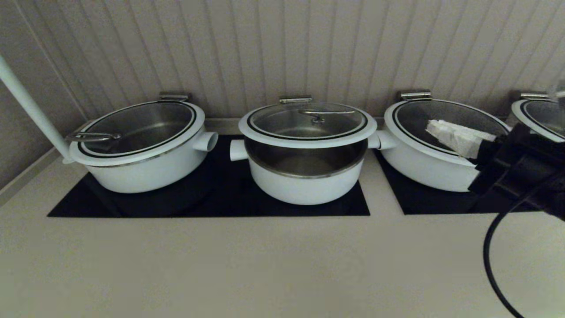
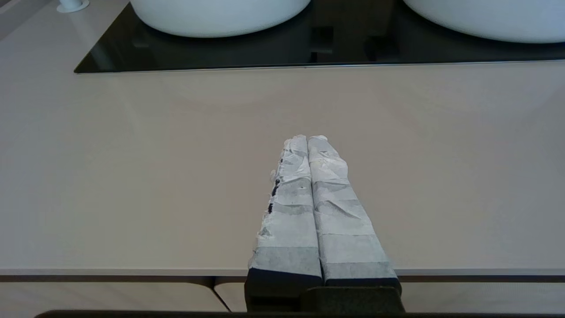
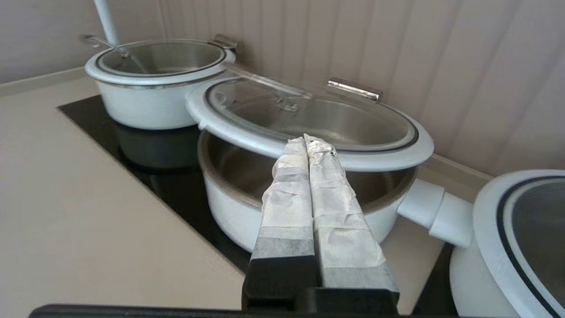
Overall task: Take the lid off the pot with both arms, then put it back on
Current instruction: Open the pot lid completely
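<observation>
The pot [image 1: 304,187] is white with a steel inner bowl and stands in the middle on the black cooktop. Its glass lid [image 1: 265,132] is tilted up at the front on the rear hinge, leaving a gap that shows the bowl. The steel bar handle [image 1: 324,113] sits on top. My right gripper [image 1: 429,126] is shut and empty, hovering over the neighbouring right pot, apart from the lid. In the right wrist view the right gripper [image 3: 307,140] points at the lid's rim [image 3: 384,157] above the pot [image 3: 229,212]. My left gripper [image 2: 307,138] is shut and empty over the bare counter near its front edge; it is out of the head view.
A like white pot [image 1: 145,172] stands left, another [image 1: 423,168] right, and a further one [image 1: 536,115] at the far right. A white pole [image 1: 31,110] rises at the left. The ribbed wall is close behind. A black cable [image 1: 490,256] loops over the counter at the right.
</observation>
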{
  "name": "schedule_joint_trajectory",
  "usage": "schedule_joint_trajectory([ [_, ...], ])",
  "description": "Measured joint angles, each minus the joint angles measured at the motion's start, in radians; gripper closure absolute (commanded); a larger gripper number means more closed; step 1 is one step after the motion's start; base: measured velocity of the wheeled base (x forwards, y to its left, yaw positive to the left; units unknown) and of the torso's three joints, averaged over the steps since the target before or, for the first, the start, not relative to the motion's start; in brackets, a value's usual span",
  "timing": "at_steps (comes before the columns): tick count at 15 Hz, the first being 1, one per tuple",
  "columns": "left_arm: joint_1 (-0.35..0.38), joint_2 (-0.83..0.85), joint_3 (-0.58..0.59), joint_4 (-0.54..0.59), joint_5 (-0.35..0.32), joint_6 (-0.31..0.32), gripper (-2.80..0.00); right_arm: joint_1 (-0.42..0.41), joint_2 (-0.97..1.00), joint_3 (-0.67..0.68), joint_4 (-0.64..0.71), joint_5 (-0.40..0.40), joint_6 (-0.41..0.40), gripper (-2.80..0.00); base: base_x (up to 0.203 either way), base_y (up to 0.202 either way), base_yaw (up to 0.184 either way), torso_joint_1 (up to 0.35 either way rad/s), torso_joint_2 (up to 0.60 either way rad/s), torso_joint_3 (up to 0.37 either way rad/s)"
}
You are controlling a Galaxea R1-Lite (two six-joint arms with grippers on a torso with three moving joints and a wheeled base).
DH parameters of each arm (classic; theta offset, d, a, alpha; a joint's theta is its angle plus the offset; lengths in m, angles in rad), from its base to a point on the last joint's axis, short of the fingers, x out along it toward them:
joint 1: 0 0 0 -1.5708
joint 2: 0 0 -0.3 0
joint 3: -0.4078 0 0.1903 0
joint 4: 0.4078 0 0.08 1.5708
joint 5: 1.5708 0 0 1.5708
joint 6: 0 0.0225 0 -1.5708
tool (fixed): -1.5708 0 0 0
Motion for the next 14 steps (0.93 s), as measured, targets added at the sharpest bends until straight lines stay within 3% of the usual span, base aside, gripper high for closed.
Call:
schedule_joint_trajectory([
  [5, 0.0, 0.0, 0.0, 0.0, 0.0, 0.0, 0.0, 0.015, -0.212, 0.093, 0.192, 0.051, -0.019, 0.0, 0.0, 0.0, 0.0, 0.0, 0.0, 0.0],
  [10, 0.0, 0.0, 0.0, 0.0, 0.0, 0.0, 0.0, 0.019, -0.43, 0.177, 0.506, 0.134, -0.035, 0.0, 0.0, 0.0, 0.0, 0.0, 0.0, 0.0],
  [14, 0.0, 0.0, 0.0, 0.0, 0.0, 0.0, 0.0, 0.02, -0.463, 0.265, 0.55, 0.132, -0.055, 0.0, 0.0, 0.0, 0.0, 0.0, 0.0, 0.0],
])
